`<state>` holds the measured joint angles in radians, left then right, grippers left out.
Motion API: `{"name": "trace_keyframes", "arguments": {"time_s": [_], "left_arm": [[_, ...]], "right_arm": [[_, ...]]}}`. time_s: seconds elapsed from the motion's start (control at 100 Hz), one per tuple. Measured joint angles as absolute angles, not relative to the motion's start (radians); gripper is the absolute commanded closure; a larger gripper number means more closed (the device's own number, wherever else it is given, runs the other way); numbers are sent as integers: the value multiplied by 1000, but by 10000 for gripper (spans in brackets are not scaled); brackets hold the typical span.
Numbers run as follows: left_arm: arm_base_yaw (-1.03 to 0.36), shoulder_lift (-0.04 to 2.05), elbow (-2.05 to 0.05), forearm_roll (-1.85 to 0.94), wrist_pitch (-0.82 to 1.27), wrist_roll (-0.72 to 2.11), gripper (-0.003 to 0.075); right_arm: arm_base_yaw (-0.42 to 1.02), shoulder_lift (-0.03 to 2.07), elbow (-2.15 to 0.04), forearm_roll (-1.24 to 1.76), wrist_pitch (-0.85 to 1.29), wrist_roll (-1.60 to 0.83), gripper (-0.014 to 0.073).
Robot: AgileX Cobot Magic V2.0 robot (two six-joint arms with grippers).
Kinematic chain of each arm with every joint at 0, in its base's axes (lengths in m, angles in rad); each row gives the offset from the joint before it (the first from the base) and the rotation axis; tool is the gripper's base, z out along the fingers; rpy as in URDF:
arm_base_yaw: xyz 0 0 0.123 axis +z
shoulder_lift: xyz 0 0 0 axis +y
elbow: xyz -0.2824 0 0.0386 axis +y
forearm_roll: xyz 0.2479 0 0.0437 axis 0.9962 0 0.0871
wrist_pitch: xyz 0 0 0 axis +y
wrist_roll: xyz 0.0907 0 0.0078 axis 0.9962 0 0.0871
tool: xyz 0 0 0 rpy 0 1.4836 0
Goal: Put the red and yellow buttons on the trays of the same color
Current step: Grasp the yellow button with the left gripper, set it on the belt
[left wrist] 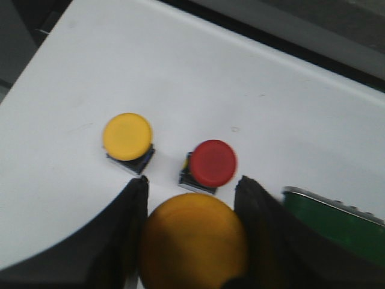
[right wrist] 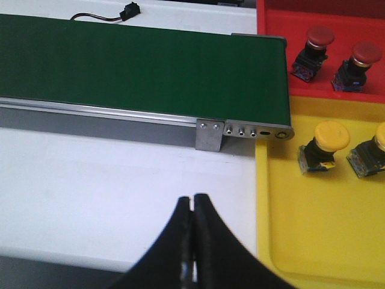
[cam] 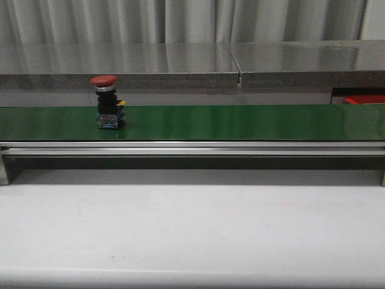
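A red button [cam: 107,100] stands upright on the green conveyor belt [cam: 240,122] at the left of the front view. My left gripper [left wrist: 191,186] is shut on a yellow button [left wrist: 194,241] held above the white table. Below it stand another yellow button [left wrist: 127,138] and a red button [left wrist: 211,165]. My right gripper [right wrist: 193,200] is shut with nothing in it, over the white table beside the yellow tray [right wrist: 313,235]. Two yellow buttons [right wrist: 323,146] [right wrist: 372,152] lie in that tray. The red tray [right wrist: 283,36] holds two red buttons [right wrist: 313,49] [right wrist: 356,64].
The belt's end [right wrist: 252,129] with its metal bracket meets the yellow tray. A black cable plug [right wrist: 127,11] lies beyond the belt. A grey stone ledge runs behind the belt. The belt's other end [left wrist: 331,220] shows beside my left fingers.
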<state>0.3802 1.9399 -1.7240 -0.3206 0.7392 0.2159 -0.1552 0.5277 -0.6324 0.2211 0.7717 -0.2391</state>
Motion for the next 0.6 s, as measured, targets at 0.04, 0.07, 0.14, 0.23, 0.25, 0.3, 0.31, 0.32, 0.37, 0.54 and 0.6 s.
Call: {"name": "trace_keyframes", "arguments": {"time_s": [0.04,0.07,0.14,0.23,0.25,0.3,0.31,0.32,0.37,0.54,0.6], "left_arm": [[364,1921,-1718,-321,751,216,739],[348,1911,-1716,-321,758,216,739],[316,1891,-1704,-326,770,216,739],[287,1879,-1685,-325,786,218,739],[280,1877,-1679,-325,788,218,739],[266,1878,-1662,-325,790,219,739],[262,1878,-1659,-325,790,219,739],[260,1878,-1653,-323,790,219,739],[245,1878,-1633,-317,790,219,739],[203,1878,-1563,-291,753,220,739],[193,1878,-1544,-285,738,221,739]], "right_arm": [[-155,528,-632,221,772,-239,711],[-155,528,-632,221,772,-239,711],[-155,528,-632,221,772,-239,711],[-155,528,-632,221,772,-239,711],[-155,528,-632,221,772,-239,711],[-155,528,-632,221,772,-239,711],[-155,528,-632,221,772,-239,711],[-155,528,-632,221,772,-239,711],[-155,528,-632,221,772,-239,711],[-155,528,-632,221,772,-239,711],[-155,528,-632,221,772,-239,711]]}}
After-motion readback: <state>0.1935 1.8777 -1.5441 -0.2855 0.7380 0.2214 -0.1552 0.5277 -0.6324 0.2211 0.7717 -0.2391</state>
